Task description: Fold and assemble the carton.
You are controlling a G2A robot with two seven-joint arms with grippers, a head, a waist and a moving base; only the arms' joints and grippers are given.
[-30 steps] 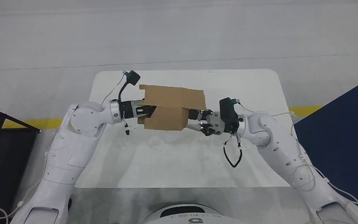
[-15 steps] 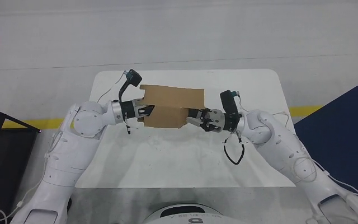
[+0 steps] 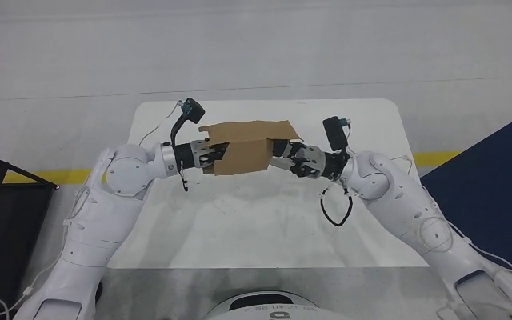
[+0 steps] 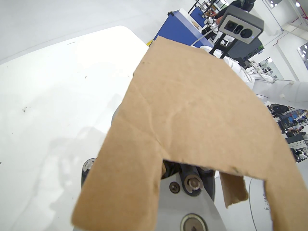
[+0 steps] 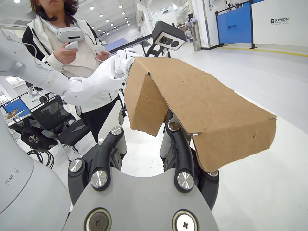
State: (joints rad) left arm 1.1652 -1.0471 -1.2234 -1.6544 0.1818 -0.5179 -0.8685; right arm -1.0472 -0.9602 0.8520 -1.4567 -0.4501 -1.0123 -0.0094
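The brown cardboard carton hangs over the middle of the white table, partly opened, with one panel on top and another facing me. My left gripper is shut on its left end; in the left wrist view the carton hides the fingers. My right gripper is at the carton's right end. In the right wrist view it stands open: one black finger reaches under the carton, and a folded end flap hangs between the two fingers.
Bare tabletop lies beneath and in front of the carton. A blue panel stands off the table's right side, a black object off its left. A cable loop hangs from the right wrist.
The carton has stayed about where it was, folded a little further. My left gripper stayed in place, my right one rose a little, and the right wrist turned.
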